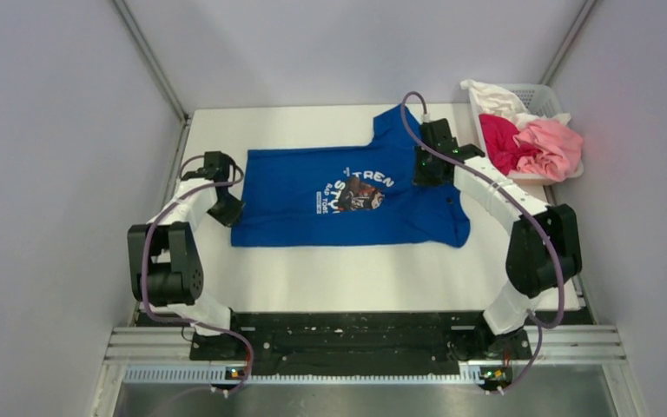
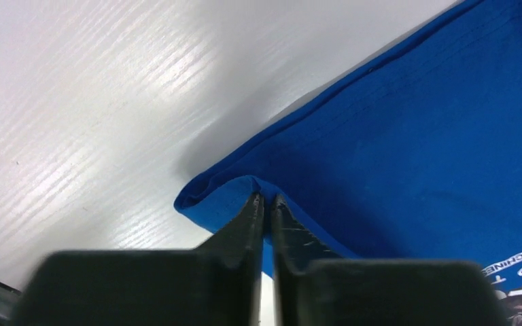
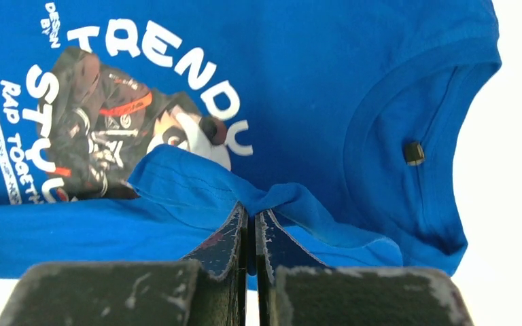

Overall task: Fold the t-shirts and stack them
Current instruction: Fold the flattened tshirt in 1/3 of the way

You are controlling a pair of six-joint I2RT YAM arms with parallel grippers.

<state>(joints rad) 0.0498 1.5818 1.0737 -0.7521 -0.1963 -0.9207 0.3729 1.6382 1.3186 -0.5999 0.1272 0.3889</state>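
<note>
The royal blue t-shirt (image 1: 313, 195) lies spread on the white table, panda print and white lettering up, its collar toward the right. My left gripper (image 1: 226, 208) is shut on the shirt's near-left hem corner; in the left wrist view the gripper (image 2: 268, 201) pinches a raised fold of blue cloth (image 2: 408, 142). My right gripper (image 1: 432, 165) is shut on the sleeve edge near the collar; in the right wrist view the gripper (image 3: 251, 214) holds a bunched fold of the blue t-shirt (image 3: 299, 75) lifted over the print.
A white lattice basket (image 1: 538, 95) stands at the back right, holding a magenta tee (image 1: 499, 141), a pale pink tee (image 1: 551, 146) and a white tee (image 1: 491, 95). Grey walls close in on both sides. The arms' rail runs along the near edge.
</note>
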